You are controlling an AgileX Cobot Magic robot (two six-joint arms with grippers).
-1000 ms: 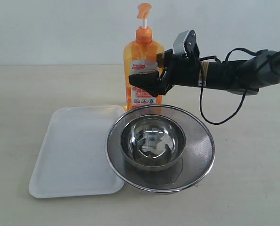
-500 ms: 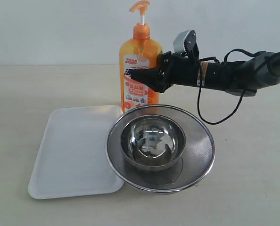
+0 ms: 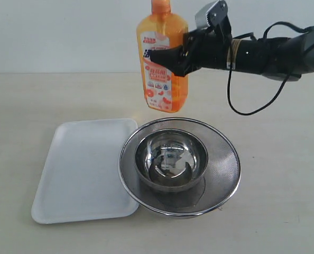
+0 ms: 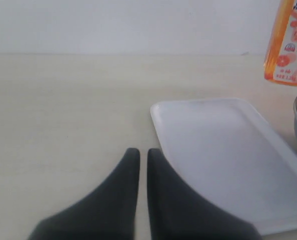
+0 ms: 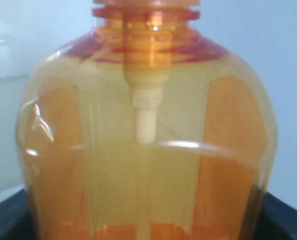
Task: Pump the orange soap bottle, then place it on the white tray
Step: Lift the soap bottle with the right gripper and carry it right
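Orange soap bottle hangs above the desk behind the strainer, clamped mid-body by the fingers of the right gripper; best carried upright, slowly, across to the white tray, near which the left gripper rests clenched and empty.

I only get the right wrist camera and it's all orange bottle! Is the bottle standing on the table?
Observer: No. The right end effector holds the soap bottle up in the air, clear of the table.
Operator: What's down below it?
Observer: A round metal strainer with a bowl inside, on the table near it.
Operator: Where's the tray?
Observer: The white tray lies flat on the table beside the strainer, with nothing on it.
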